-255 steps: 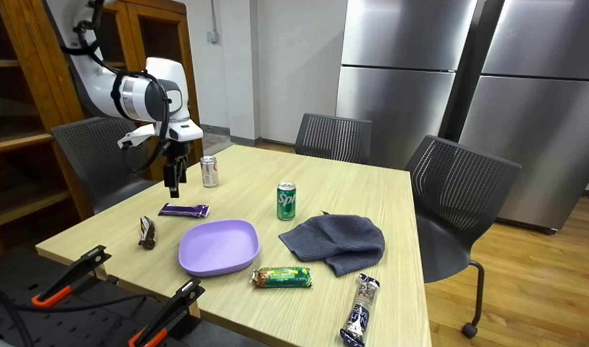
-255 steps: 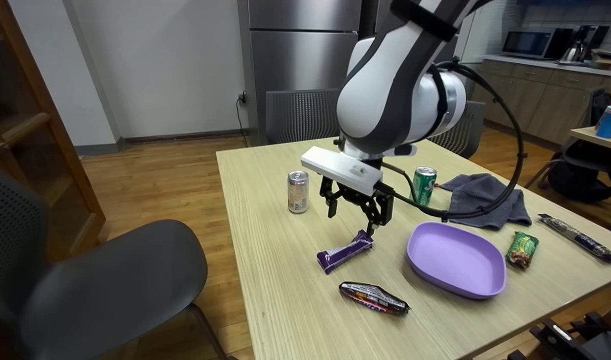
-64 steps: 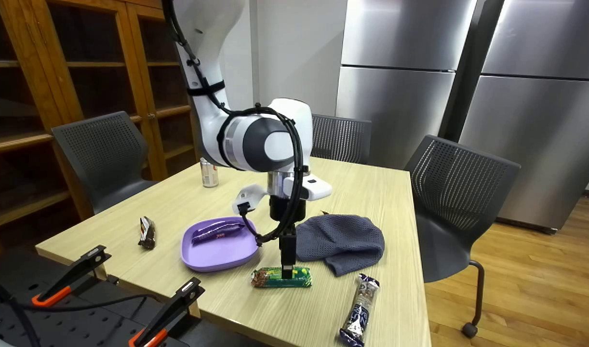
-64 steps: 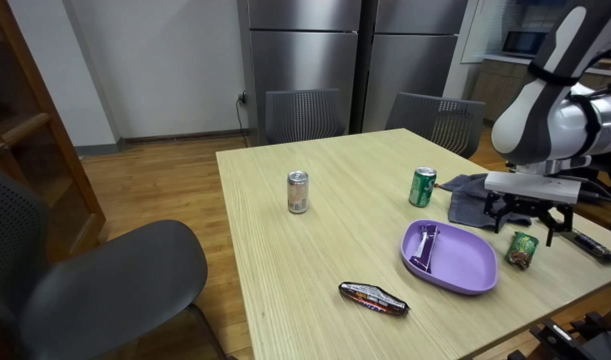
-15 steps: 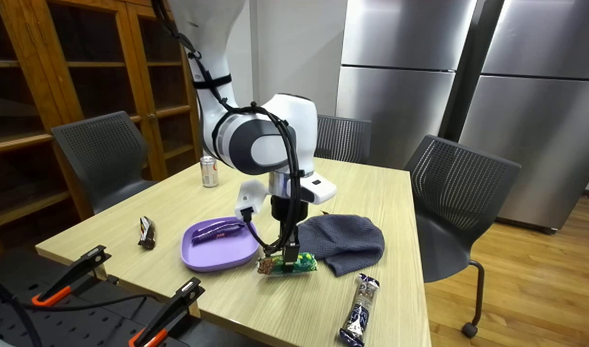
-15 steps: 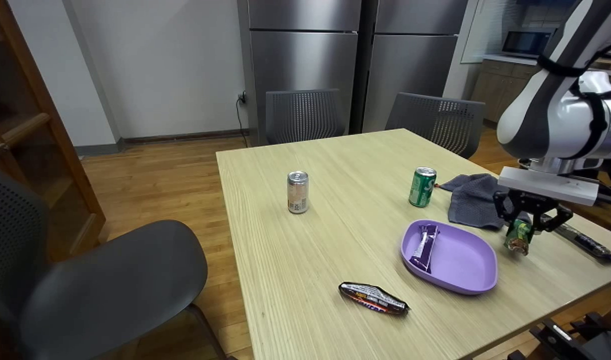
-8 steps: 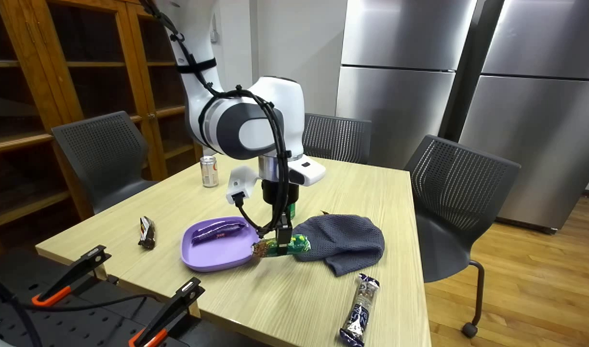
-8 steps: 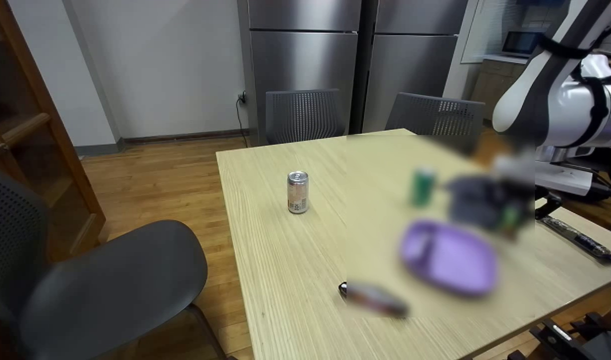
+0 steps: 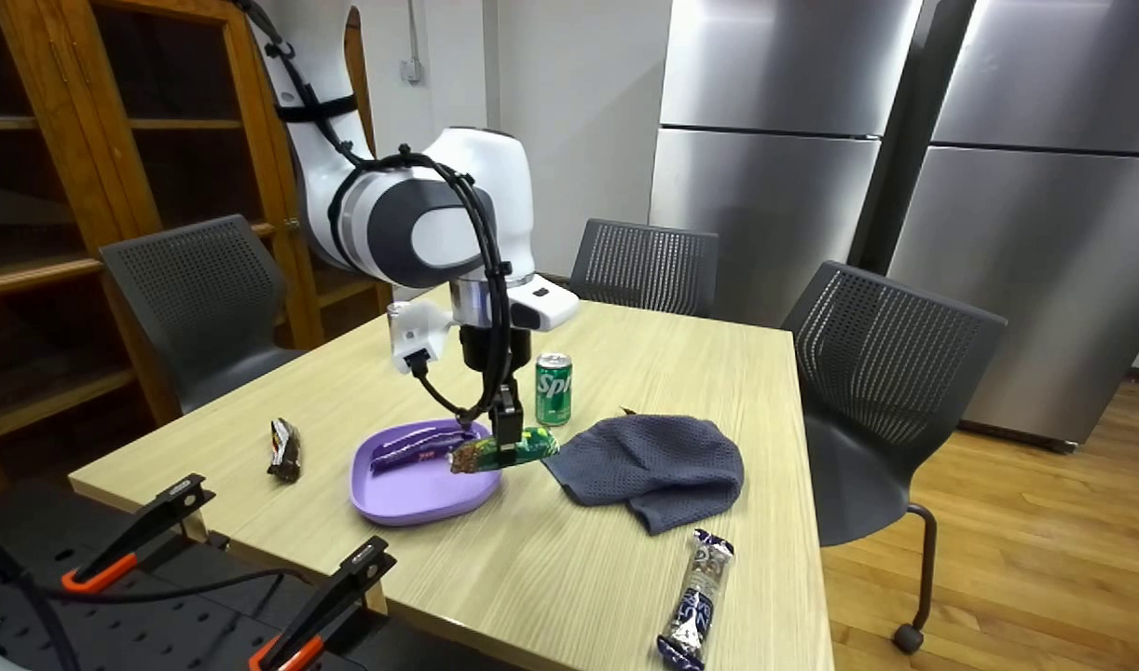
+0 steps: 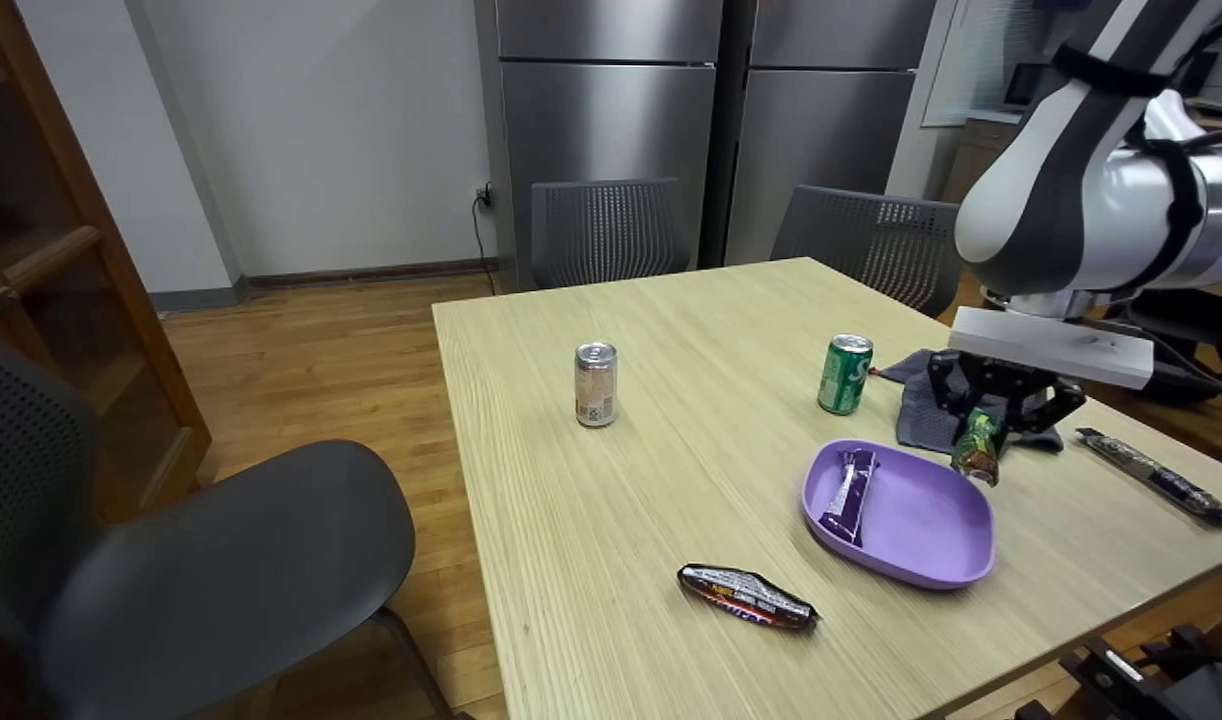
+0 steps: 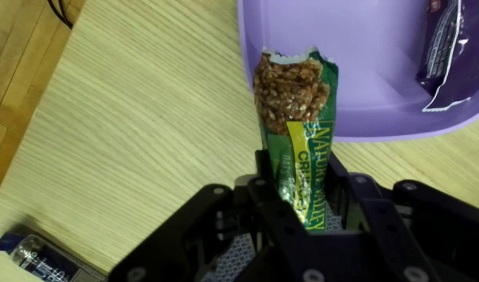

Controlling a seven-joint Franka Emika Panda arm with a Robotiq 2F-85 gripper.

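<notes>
A black two-fingered gripper (image 11: 296,166) is closed snugly around a green granola bar (image 11: 302,137), pressing its long sides near mid-length; that grip probably balances the bar and leaves both ends free. The granola bar is held above the table (image 9: 551,587), and in the wrist view its granola-patterned end overlaps the rim of a lilac plate (image 11: 365,78). Inside the plate, a purple-wrapped bar (image 10: 850,497) lies to one side, presumably kept in by the raised rim. A crumpled blue-grey cloth (image 9: 658,471) rests near the plate, and a green can (image 9: 553,396) stands upright, likely steady on its flat base. A brown-wrapped bar (image 10: 748,597) and a dark blue wrapped bar (image 9: 696,601) lie on the table, well apart from the gripper.
</notes>
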